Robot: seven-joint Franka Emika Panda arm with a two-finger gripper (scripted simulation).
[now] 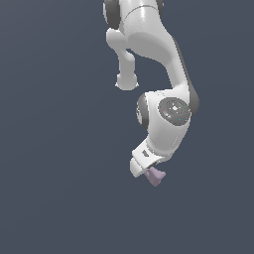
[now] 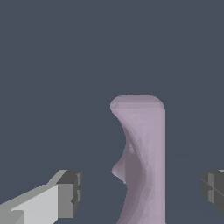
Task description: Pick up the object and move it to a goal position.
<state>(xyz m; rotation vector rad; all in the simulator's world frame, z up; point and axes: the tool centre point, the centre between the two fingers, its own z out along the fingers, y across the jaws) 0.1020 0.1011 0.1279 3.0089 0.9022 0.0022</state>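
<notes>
The object [image 2: 146,153] is a small pale lilac curved block with a hollowed side. In the wrist view it lies between my two fingers. My gripper [image 2: 142,192] is open around it. One dark finger pad [image 2: 72,192] and the other [image 2: 213,189] each stand apart from the block, with a clear gap on both sides. In the exterior view the object [image 1: 157,176] shows just under the white hand, on the dark grey floor. My gripper [image 1: 152,172] is right at it there, its fingers mostly hidden by the hand.
The white arm [image 1: 171,74] reaches down from the top of the exterior view. The plain dark grey floor [image 1: 59,188] surrounds the block. No goal marker shows in either view.
</notes>
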